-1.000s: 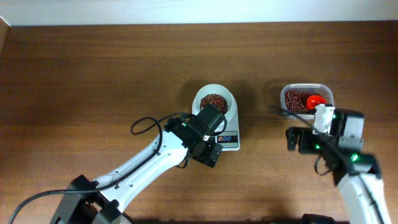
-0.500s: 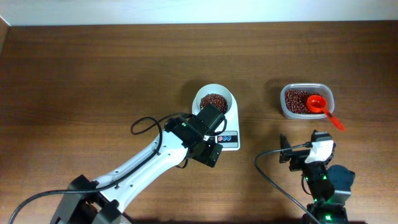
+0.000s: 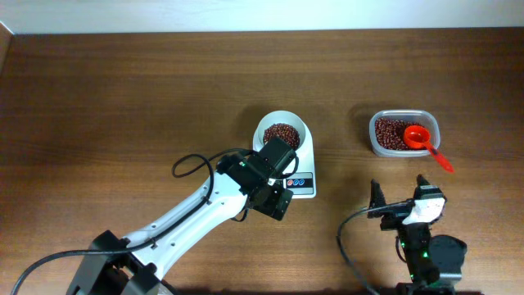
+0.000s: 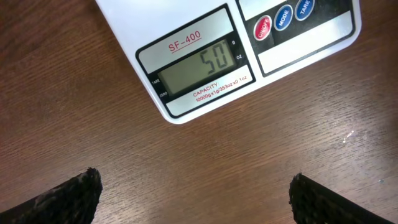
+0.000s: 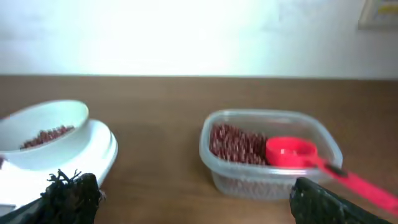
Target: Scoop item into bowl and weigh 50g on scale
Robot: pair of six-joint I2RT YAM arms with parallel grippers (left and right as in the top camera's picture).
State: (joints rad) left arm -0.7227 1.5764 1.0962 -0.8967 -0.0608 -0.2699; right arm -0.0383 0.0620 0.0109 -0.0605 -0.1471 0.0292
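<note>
The white bowl [image 3: 282, 133] holds a small heap of the reddish-brown beans [image 3: 282, 133] and stands on the white scale [image 3: 301, 185]. In the left wrist view the scale [image 4: 298, 43] has a display reading 50. My left gripper [image 4: 196, 202] is open and empty over bare table just in front of the scale; it also shows in the overhead view [image 3: 277, 199]. My right gripper [image 3: 399, 195] is open and empty, well in front of the clear tub [image 3: 403, 133]. The right wrist view shows the bowl [image 5: 43, 124] at the left and my open right gripper [image 5: 193, 202].
The clear tub [image 5: 267, 168] holds more beans [image 5: 236, 142] and a red scoop [image 5: 292, 152], whose handle hangs over the right rim [image 3: 442, 161]. The left arm's cable [image 3: 192, 164] loops over the table left of the scale.
My right gripper has drawn back from the tub toward the table's front edge. The red scoop now lies in the tub, uncovered. The left arm has not moved.
</note>
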